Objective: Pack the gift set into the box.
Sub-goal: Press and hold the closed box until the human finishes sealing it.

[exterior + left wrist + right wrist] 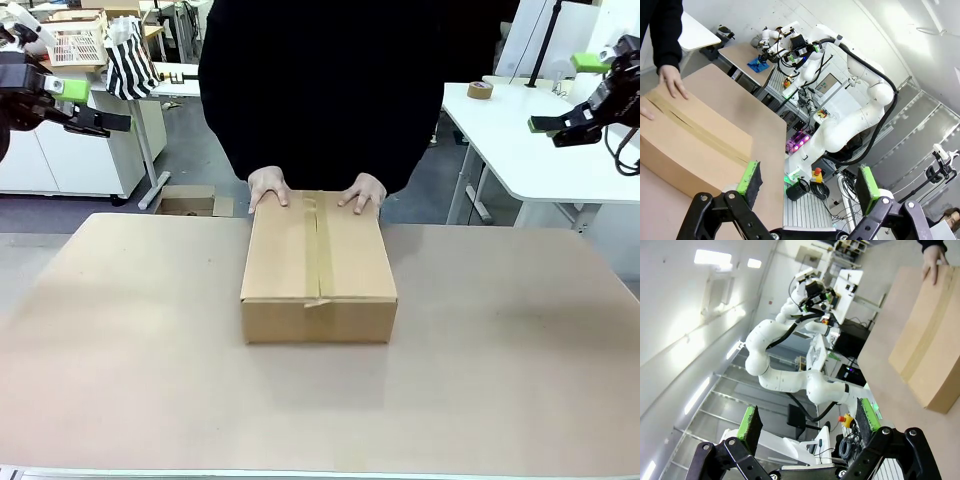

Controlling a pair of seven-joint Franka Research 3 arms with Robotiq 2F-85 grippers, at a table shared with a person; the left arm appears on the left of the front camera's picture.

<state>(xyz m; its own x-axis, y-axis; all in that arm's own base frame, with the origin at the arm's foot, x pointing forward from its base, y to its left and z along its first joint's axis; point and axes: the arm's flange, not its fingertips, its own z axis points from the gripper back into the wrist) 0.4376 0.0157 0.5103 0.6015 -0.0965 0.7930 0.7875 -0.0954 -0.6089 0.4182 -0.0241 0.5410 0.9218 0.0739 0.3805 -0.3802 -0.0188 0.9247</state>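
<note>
While the box (318,268) sits closed near the middle of the counter (520,360), toward its far edge, with tape along the seam and the person's hands (268,188) resting on its far end, I see both my arms parked high and well clear. My left tool (88,105) hangs wide and empty, and so does my right tool (560,125). I can't see the gift set anywhere; I'd guess it is inside. My worry: if I bring an arm down now, it could meet those hands or shove the carton across the counter.
</note>
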